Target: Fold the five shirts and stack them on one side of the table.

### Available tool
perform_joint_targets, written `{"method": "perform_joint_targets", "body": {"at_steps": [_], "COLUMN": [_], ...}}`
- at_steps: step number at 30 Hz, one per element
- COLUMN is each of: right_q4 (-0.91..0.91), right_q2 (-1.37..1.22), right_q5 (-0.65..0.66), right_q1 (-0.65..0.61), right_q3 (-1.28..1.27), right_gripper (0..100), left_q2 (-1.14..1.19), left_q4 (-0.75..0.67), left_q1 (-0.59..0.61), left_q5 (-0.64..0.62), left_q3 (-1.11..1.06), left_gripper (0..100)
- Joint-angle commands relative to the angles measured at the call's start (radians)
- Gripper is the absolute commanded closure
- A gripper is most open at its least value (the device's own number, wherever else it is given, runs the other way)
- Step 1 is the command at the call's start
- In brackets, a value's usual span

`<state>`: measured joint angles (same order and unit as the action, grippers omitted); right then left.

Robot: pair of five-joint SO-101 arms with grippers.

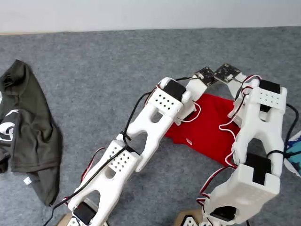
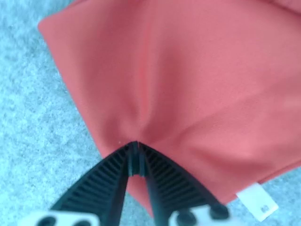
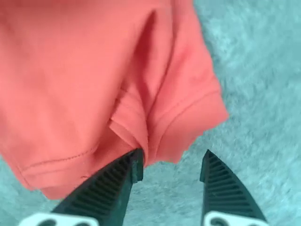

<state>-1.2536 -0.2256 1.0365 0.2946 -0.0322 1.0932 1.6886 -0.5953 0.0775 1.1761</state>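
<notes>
- The left gripper (image 2: 135, 157) is pinching the smooth red shirt (image 1: 207, 127).
- The right gripper (image 3: 171, 165) is gaping at its hemmed edge.
- A dark shirt (image 1: 28, 127) is lying crumpled far left, with fuzzy grey table (image 1: 94, 70) stretching between.

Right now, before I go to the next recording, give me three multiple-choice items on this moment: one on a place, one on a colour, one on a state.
1. In the high view, where does the dark shirt lie? A. centre B. left edge C. right corner
2. What colour is the cloth pinched in the left tool? A. green B. white C. red
3. How is the right tool? A. open B. shut on a sock C. shut on a cup
Key: 1 B, it lies rumpled at the left. 2 C, the red shirt sits between the shut fingers. 3 A, a wide gap parts its fingers.
</notes>
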Motion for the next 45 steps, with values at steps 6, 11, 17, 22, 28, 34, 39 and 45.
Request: {"method": "perform_joint_targets", "body": {"at_steps": [6,11,17,22,28,34,39,45], "right_q4": [0.001,-0.016,-0.021,-0.021,-0.010,0.021,0.067,0.179], "right_q2": [0.016,0.025,0.130,0.177,0.177,0.177,0.176,0.125], "right_q5": [-0.241,-0.353,-0.506,-0.738,-1.106,-1.539,-1.789,-1.924], "right_q1": [0.010,0.008,0.008,0.007,-0.005,-0.073,-0.173,-0.193], "right_q3": [0.046,0.048,0.043,0.043,0.005,-0.055,-0.071,-0.098], "right_gripper": [79.0,79.1,79.1,79.3,79.3,79.0,79.0,79.0], "left_q2": [-0.025,-0.025,-0.025,-0.025,-0.025,-0.025,-0.025,-0.025], "left_q4": [0.000,0.000,0.005,0.003,0.006,0.006,0.006,0.006], "left_q1": [0.014,0.038,0.054,0.054,0.054,0.054,0.054,0.054], "left_q5": [0.029,0.029,0.029,0.029,0.029,0.029,0.029,0.029], "left_q3": [0.005,0.005,0.005,0.005,0.005,0.005,0.005,0.005], "left_gripper": [100,100,100,100,100,100,100,100]}}
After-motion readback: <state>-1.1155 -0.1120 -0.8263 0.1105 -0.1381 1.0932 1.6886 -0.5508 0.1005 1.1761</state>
